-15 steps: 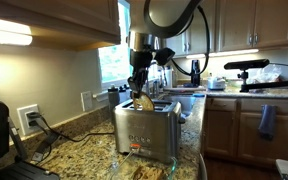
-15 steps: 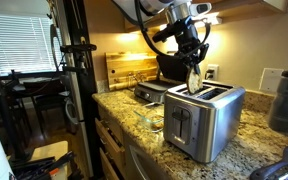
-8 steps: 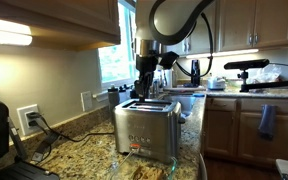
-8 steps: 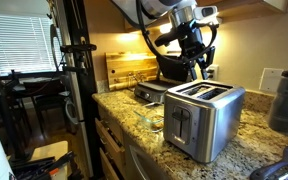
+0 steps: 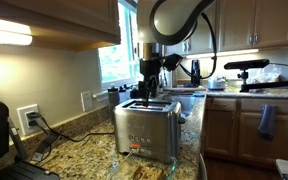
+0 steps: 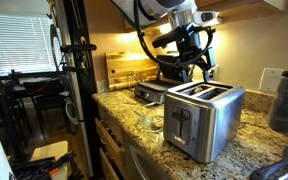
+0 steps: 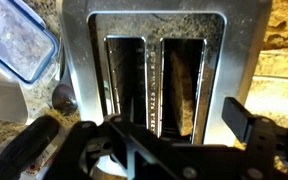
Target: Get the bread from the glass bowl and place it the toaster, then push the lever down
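Note:
The brushed steel toaster (image 5: 146, 130) (image 6: 206, 118) stands on the granite counter. From above, the wrist view shows the toaster's top (image 7: 246, 40) with two slots, and the bread (image 7: 184, 85) sits low in the right-hand slot. My gripper (image 5: 147, 88) (image 6: 196, 70) (image 7: 169, 125) hovers just over the slots, open, with nothing between its fingers (image 7: 247, 115). No bread shows above the toaster in either exterior view. A glass bowl (image 6: 151, 120) rests on the counter beside the toaster. A dark lever strip (image 6: 180, 122) runs down the toaster's narrow face.
A clear container with a blue rim (image 7: 19, 45) lies next to the toaster. A black griddle (image 6: 152, 92) and a wooden board (image 6: 124, 65) sit behind it, a dark bottle (image 6: 287, 100) to its side. Wall sockets with cables (image 5: 30, 120) are on the backsplash.
A second ago the gripper held the bread upright over the toaster. The bread has since gone down into the slot, and the jaws have opened and let it go.

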Tool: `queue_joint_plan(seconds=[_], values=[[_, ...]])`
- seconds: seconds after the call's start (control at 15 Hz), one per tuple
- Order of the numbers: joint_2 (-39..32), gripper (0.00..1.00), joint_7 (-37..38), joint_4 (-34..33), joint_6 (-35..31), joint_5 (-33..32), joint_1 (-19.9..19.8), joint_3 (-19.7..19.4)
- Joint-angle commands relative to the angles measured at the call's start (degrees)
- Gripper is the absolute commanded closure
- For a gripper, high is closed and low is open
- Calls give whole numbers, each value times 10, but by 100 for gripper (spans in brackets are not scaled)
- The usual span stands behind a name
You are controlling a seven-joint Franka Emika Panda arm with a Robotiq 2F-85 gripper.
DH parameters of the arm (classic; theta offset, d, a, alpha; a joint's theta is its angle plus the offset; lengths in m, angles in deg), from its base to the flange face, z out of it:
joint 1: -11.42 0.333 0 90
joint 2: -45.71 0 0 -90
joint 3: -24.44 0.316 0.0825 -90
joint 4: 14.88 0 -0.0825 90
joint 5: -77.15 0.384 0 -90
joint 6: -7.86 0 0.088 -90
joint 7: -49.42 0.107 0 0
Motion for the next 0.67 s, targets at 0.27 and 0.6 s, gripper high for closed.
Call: queue_joint_plan(seconds=[0.27, 0.6], values=[[28, 0, -80, -53, 202, 79, -2, -6], [39, 0, -87, -89, 282, 81, -5, -12]])
